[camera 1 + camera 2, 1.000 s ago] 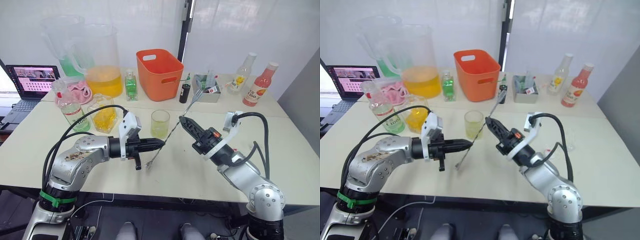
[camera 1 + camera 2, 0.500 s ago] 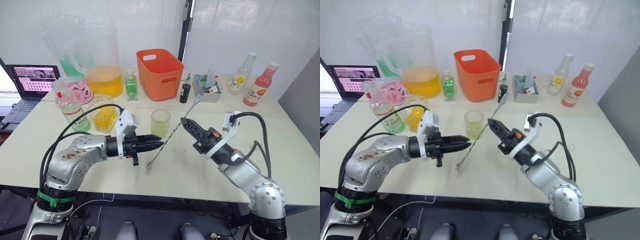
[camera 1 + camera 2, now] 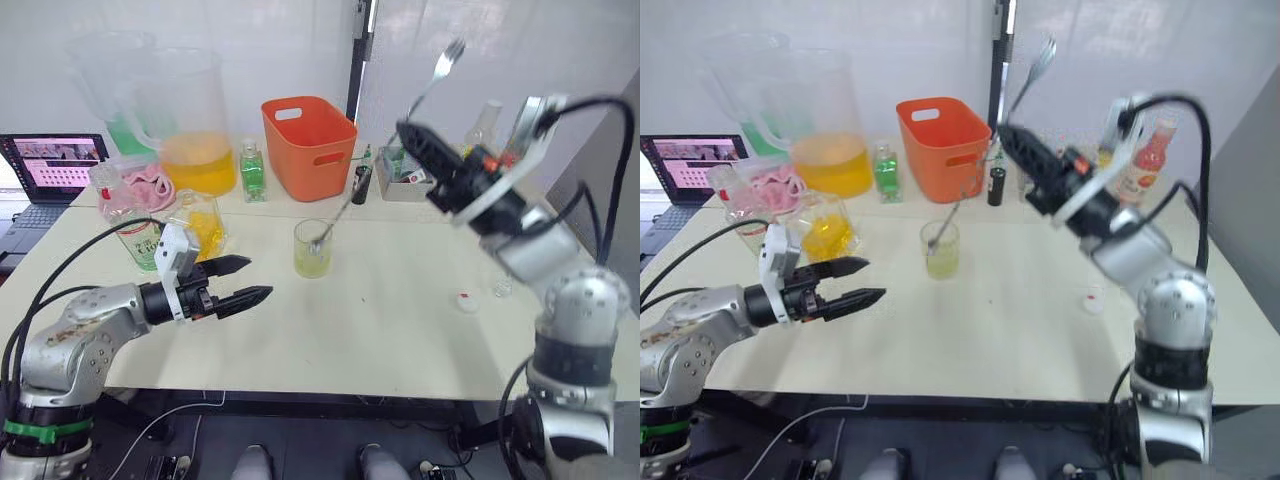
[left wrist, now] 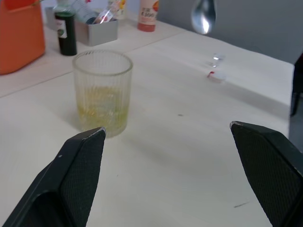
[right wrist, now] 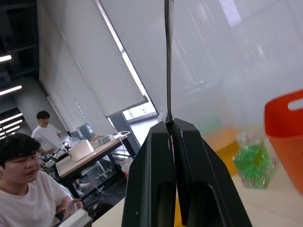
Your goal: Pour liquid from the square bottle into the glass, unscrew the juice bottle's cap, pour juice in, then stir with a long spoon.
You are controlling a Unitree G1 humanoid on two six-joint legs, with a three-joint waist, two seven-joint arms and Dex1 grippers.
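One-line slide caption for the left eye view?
Right gripper holds the long spoon in the air; left gripper hovers open nearby.

wall (image 3: 250,40): white panels | table (image 3: 400,330): cream top | window blinds (image 5: 94,71): pale, daylight behind

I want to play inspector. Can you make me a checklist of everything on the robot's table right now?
Surface: pale table, mostly bare in front.
Job's things: glass with yellow liquid, spoon tip not yet in it; juice bottle; square bottle; cap lying loose.
Clutter: orange bin, jugs, green bottle, grey tray.
End effectors: left open, free; right shut on spoon.
Cables: black, along both arms.
Surroundings: laptop, white wall.
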